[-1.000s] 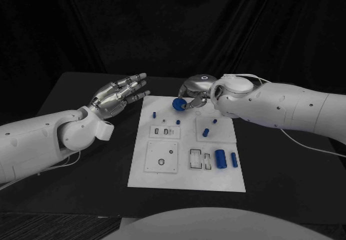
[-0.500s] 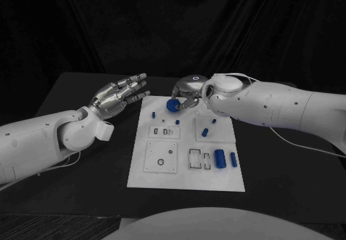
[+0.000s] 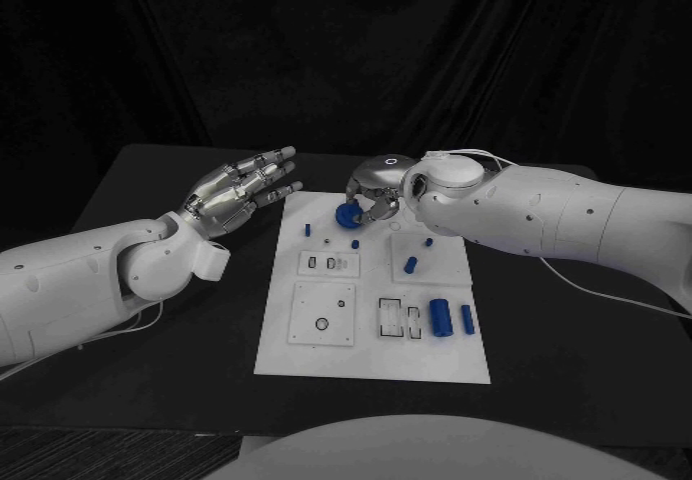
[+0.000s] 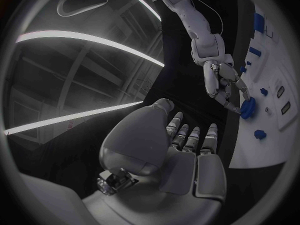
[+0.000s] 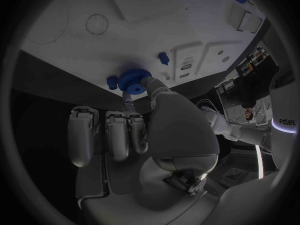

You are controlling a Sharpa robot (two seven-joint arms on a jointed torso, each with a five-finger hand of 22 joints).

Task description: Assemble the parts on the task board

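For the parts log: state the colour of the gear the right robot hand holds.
Blue; the gear shows best in the right wrist view.

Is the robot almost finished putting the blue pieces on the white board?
Not yet, it seems. The right hand holds a blue gear over the far end of the task board, not seated yet. Small blue pegs already stand in the board. Two blue cylinders lie loose near the right edge, and several slots look unfilled. The left hand hovers open beside the board.
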